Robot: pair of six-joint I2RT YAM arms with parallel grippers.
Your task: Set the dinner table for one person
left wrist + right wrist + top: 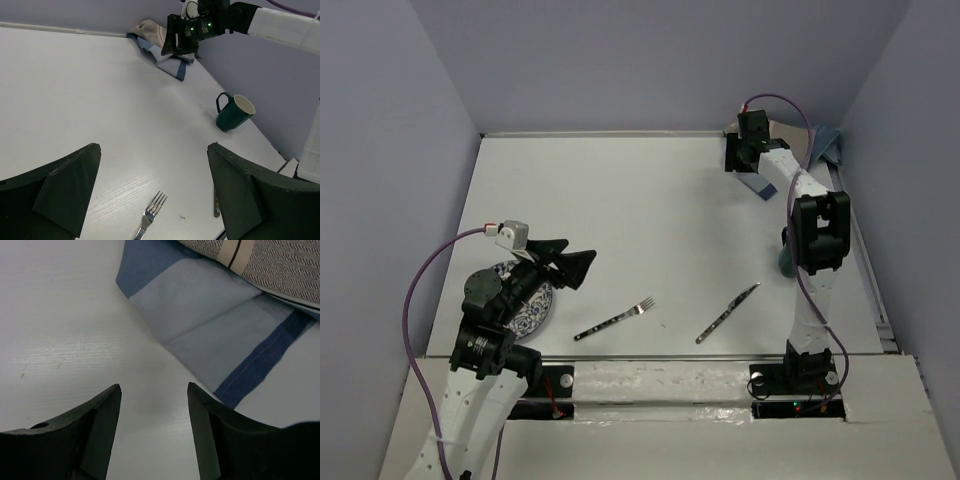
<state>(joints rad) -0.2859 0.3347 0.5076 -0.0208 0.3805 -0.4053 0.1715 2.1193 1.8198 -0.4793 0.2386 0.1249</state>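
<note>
The white dinner table (620, 200) holds a fork (615, 320), a knife (728, 312), a dark green mug (786, 263) partly behind my right arm, and a blue-patterned plate (528, 305) under my left arm. My left gripper (580, 253) is open and empty, above the table left of the fork (150, 215). My right gripper (736, 160) is open and empty at the far right corner, over bare table beside the edge of the blue-and-tan cloth placemat (210, 315), which lies bunched there (760, 185).
Lavender walls close in the table at the left, back and right. In the left wrist view the mug (232, 112) stands upright near the right wall, the knife (216, 205) is partly hidden by my finger, and the cloth (160, 45) sits in the corner.
</note>
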